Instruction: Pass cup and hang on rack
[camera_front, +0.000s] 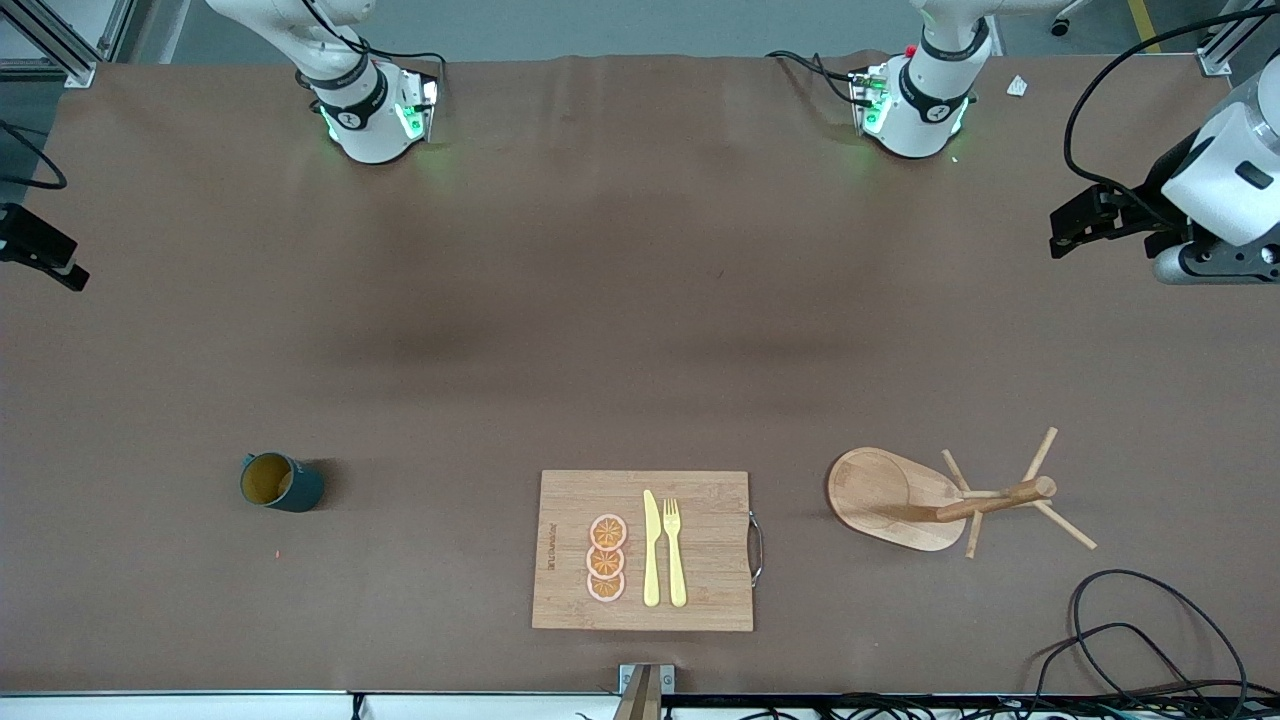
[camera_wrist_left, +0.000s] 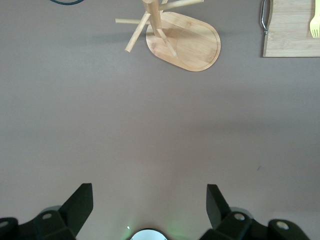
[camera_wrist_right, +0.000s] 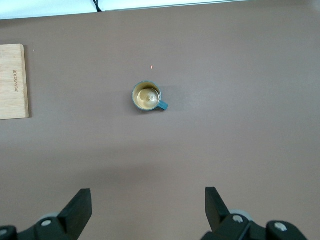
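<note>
The dark teal cup (camera_front: 281, 483) stands upright on the brown table toward the right arm's end, its yellow inside showing. In the right wrist view the cup (camera_wrist_right: 146, 96) has its handle at one side. The wooden rack (camera_front: 895, 498) stands toward the left arm's end, and it also shows in the left wrist view (camera_wrist_left: 190, 42). My left gripper (camera_wrist_left: 148, 192) is open and empty, high over bare table at the left arm's end (camera_front: 1078, 222). My right gripper (camera_wrist_right: 147, 192) is open and empty, high over the right arm's end (camera_front: 45, 255).
A wooden cutting board (camera_front: 645, 550) with orange slices (camera_front: 606, 558), a yellow knife (camera_front: 651, 548) and a fork (camera_front: 675, 550) lies between cup and rack. Black cables (camera_front: 1140, 640) lie at the near corner by the rack.
</note>
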